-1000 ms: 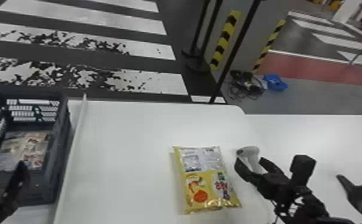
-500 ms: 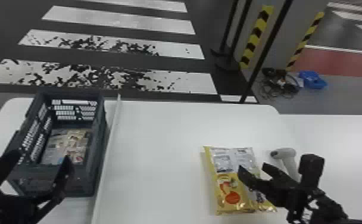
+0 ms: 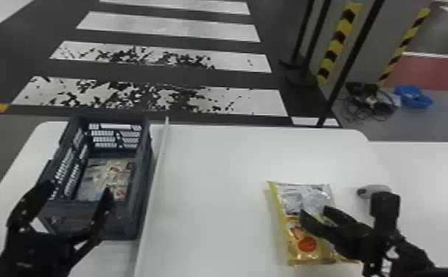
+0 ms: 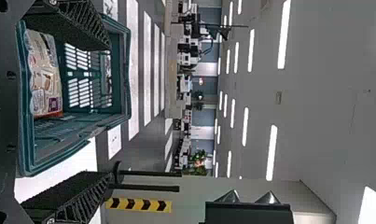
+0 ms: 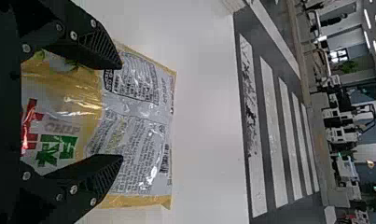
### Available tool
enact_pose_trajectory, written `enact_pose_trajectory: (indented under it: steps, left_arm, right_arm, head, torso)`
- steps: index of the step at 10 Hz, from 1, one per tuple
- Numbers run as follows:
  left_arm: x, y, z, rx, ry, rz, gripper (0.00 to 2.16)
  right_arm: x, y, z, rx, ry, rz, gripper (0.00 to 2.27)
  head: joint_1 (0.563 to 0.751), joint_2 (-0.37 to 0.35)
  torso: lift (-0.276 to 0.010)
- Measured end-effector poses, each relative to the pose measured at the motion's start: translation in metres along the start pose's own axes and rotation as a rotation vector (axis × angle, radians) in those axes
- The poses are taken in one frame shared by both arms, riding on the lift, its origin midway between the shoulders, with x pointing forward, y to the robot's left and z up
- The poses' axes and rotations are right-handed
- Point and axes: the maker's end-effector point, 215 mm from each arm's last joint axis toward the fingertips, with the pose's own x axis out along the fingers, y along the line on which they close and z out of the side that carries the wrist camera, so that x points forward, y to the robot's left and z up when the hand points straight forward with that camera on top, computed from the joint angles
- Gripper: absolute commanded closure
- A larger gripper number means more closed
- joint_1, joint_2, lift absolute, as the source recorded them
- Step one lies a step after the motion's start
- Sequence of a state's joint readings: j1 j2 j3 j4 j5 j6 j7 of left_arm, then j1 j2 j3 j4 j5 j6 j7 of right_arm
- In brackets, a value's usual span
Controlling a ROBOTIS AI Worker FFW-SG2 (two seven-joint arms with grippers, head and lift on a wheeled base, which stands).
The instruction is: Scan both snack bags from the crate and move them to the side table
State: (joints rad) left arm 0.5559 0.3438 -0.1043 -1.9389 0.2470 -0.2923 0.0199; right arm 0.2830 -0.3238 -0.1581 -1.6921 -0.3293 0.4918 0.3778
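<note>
In the head view my left gripper [image 3: 77,191] stands open over the near end of the dark crate [image 3: 144,184], where a snack bag [image 3: 109,175] lies on the bottom. The left wrist view has the left gripper [image 4: 101,112] with fingers apart and the bag [image 4: 45,74] inside the crate [image 4: 122,70]. A yellow and silver snack bag [image 3: 304,199] lies flat on the white table, with my right gripper [image 3: 313,215] open above it. In the right wrist view that bag [image 5: 139,116] spreads beneath the spread fingers of the right gripper [image 5: 120,112]. Behind the right gripper lies the white scanner [image 3: 374,190].
A raised pale strip [image 3: 158,162] runs along the white table [image 3: 212,158] just right of the crate. Another white table surface [image 3: 433,165] adjoins at the right. Black poles and a striped pillar stand beyond the far edge.
The head view has turned left, bringing more of the crate and left arm into sight. My right gripper has moved from beside the scanner to over the yellow bag, leaving the scanner on the table.
</note>
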Motion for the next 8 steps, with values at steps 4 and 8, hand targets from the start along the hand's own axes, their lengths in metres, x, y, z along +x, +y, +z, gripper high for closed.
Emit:
enact_pose_trajectory:
  steps: [4,8]
  left_arm:
    - [0.003,0.004,-0.001,-0.001,-0.001,0.006,0.03]
    - [0.006,0.01,-0.008,0.0,0.008,0.018,0.03]
  right_arm:
    - [0.011,-0.014,-0.012,-0.025,0.029,-0.024,2.24]
    - [-0.025,-0.02,0.055,-0.059,-0.141,-0.03,2.24]
  head:
    - [0.695,-0.137]
    - [0.695,-0.145]
  torso:
    - [-0.095]
    - [-0.095]
